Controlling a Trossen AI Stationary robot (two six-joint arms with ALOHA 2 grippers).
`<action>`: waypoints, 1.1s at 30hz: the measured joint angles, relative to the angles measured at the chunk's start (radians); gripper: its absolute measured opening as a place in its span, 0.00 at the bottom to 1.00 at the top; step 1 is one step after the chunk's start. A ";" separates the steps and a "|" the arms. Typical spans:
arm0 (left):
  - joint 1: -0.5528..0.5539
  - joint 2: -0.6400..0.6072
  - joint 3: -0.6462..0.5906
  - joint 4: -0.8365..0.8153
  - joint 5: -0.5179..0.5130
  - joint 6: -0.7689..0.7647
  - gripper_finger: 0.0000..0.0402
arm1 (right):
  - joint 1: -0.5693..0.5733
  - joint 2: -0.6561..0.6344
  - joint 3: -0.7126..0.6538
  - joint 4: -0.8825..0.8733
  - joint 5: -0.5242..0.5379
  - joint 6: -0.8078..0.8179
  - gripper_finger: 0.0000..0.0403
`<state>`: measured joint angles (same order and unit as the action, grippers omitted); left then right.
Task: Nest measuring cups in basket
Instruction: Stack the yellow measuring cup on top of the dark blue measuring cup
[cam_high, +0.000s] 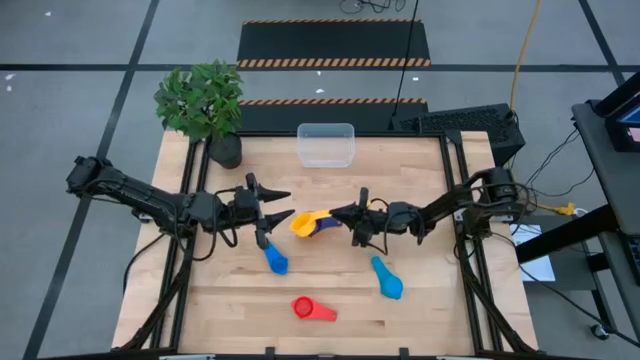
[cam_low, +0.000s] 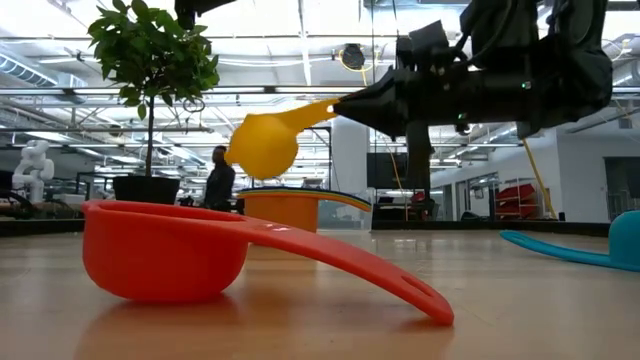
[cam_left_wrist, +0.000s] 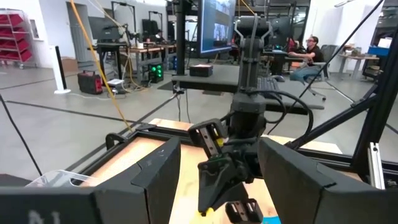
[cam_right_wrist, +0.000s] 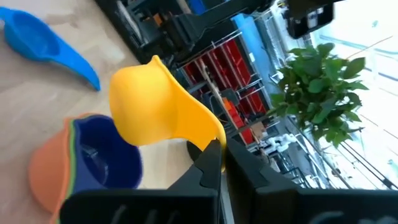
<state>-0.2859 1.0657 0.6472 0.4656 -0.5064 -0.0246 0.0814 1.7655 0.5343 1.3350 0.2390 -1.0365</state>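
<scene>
Measuring cups lay scattered over my wooden worktop (cam_high: 420, 310), and one, the yellow cup (cam_right_wrist: 149, 106), hung in the air with its flat handle pinched tight in my right fingers (cam_right_wrist: 211, 163). Directly beneath it sat a nested stack, a dark blue cup (cam_right_wrist: 102, 155) inside an orange cup (cam_right_wrist: 46, 168), near the worktop's middle. My left fingers (cam_high: 268, 210) stood parted and empty just beside that stack, facing my right arm. A blue cup (cam_high: 275, 259) lay close in front of my left fingers, a light blue cup (cam_high: 387, 279) farther toward my right side, and a red cup (cam_high: 306, 308) near the front edge. At the far edge stood the clear basket (cam_high: 326, 144), next to a potted plant (cam_high: 205, 105).
</scene>
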 joint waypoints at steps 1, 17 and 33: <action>0.000 0.000 0.000 0.000 0.000 -0.001 0.54 | -0.002 0.004 0.001 -0.002 0.000 -0.002 0.00; 0.000 0.000 0.000 -0.011 0.008 -0.014 0.54 | -0.042 0.006 0.003 -0.050 -0.006 -0.007 0.00; 0.000 0.000 0.000 -0.021 0.008 -0.019 0.54 | -0.043 0.006 0.003 -0.099 -0.007 0.007 0.05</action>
<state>-0.2859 1.0657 0.6472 0.4450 -0.4980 -0.0437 0.0387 1.7714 0.5373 1.2358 0.2321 -1.0298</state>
